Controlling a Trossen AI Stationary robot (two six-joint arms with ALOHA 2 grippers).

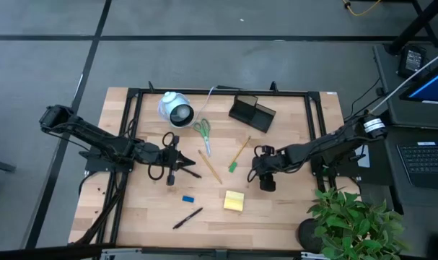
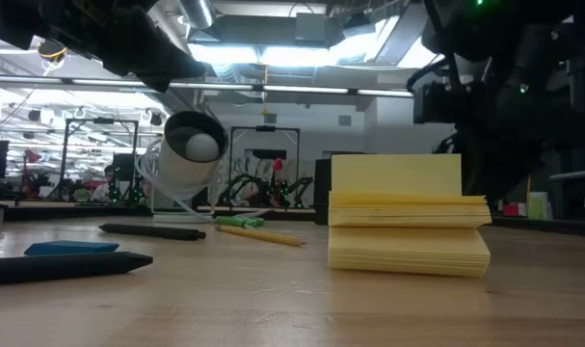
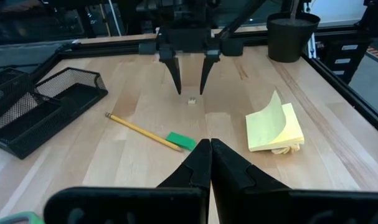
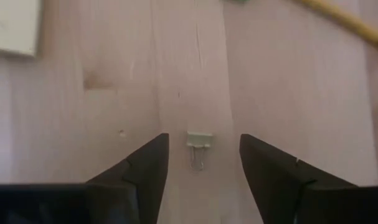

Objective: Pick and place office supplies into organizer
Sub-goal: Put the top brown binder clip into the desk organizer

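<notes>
Right now the right gripper hangs over the wooden table with its two fingers spread wide, and a small pale binder clip lies on the wood in the gap between the tips, touched by neither. Seen from the left wrist, that same gripper points straight down with the clip just beneath it. From above, the right gripper sits right of centre, near the green-tipped pencil and well short of the organizer, which stands toward the table's far edge as a black mesh tray. The sticky-note pad rests just beside the right gripper, its top sheet curled up.

Over on the other side, the left gripper waits with fingers pressed together over the table's left half, close to a black pen. Green-handled scissors lie beside the white round device, a second pencil runs across the middle, and a blue eraser and another black pen sit nearer the front edge. Nothing visible sits in the organizer from above.
</notes>
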